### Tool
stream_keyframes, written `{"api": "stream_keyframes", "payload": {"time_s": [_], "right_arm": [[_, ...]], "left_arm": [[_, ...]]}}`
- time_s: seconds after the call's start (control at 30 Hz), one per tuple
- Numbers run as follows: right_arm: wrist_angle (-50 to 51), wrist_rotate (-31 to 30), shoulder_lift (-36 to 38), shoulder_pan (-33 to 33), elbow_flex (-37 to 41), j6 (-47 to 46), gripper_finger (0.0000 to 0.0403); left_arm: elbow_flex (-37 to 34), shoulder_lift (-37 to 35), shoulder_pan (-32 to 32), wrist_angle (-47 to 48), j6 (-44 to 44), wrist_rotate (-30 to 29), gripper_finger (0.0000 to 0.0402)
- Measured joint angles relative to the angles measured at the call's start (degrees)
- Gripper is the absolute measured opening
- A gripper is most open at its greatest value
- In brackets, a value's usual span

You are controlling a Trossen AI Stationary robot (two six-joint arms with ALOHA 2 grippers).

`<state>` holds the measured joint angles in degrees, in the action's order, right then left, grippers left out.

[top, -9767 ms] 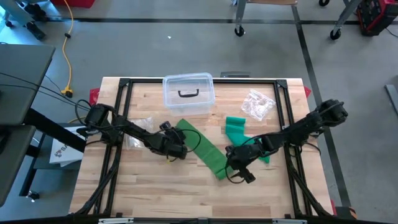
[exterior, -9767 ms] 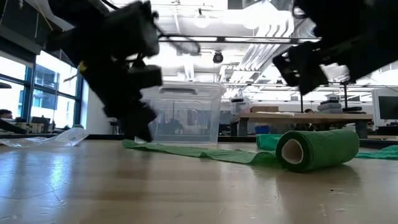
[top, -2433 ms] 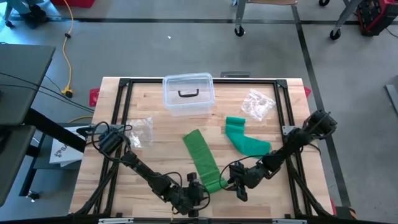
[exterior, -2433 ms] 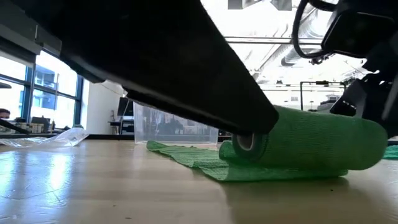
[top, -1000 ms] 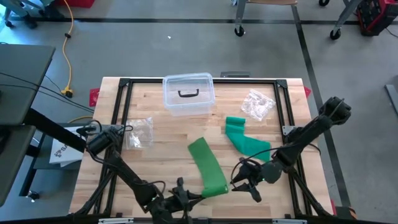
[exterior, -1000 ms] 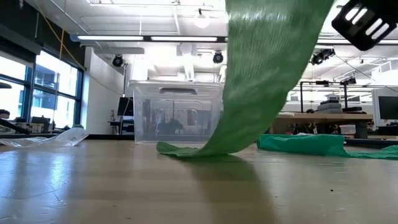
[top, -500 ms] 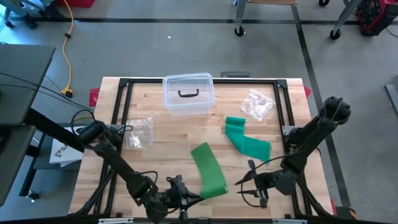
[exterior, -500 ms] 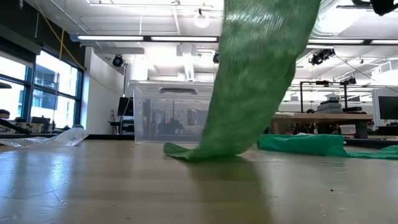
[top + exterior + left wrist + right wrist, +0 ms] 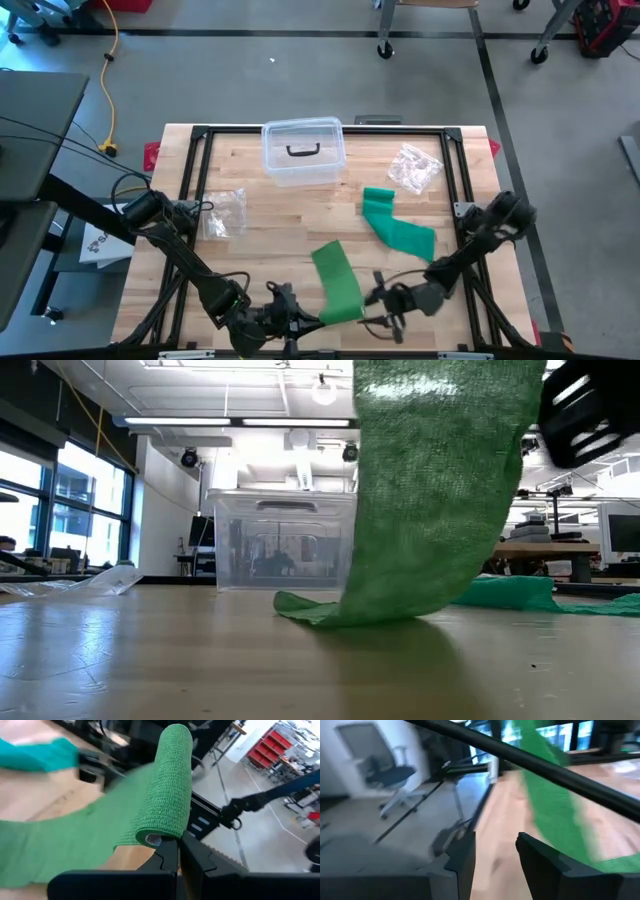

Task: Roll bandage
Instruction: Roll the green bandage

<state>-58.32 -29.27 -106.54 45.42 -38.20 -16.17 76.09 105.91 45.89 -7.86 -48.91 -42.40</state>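
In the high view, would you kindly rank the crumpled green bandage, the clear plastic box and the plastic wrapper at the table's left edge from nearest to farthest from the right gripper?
From the right gripper, at the table's front edge:
1. Crumpled green bandage, just behind it, right of centre.
2. Clear plastic box, at the back edge, centre.
3. Plastic wrapper, far across at the left edge, only slightly farther than the box.

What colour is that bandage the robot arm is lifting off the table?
Green. The bandage shows best in the left wrist view, rolled at the left gripper.

bandage (image 9: 337, 281) is bright green with a woven mesh texture — table (image 9: 250, 250) light wood, bin (image 9: 303, 150) clear plastic
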Motion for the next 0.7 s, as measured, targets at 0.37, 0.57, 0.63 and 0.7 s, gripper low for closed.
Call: {"api": "stream_keyframes", "payload": {"time_s": [0.37, 0.57, 0.63, 0.7], "right_arm": [[-8.74, -2.24, 0.17, -9.62, 0.00, 3.70, 0.0140], [-9.90, -2.24, 3.75, -11.09, 0.00, 7.47, 0.0136], [-9.70, -2.21, 4.83, -11.05, 0.00, 8.87, 0.0133], [-9.46, -2.17, 6.10, -11.01, 0.00, 10.54, 0.0130]], "left_arm": [[-0.02, 0.65, 0.11, -0.36, -4.63, 6.30, 0.0000], [-0.04, 0.68, 0.85, -0.69, -5.00, 5.78, 0.0001], [-0.04, 0.68, 0.85, -0.82, -5.00, 5.71, 0.0001], [-0.04, 0.68, 0.85, -0.83, -5.00, 5.69, 0.0001]]}}
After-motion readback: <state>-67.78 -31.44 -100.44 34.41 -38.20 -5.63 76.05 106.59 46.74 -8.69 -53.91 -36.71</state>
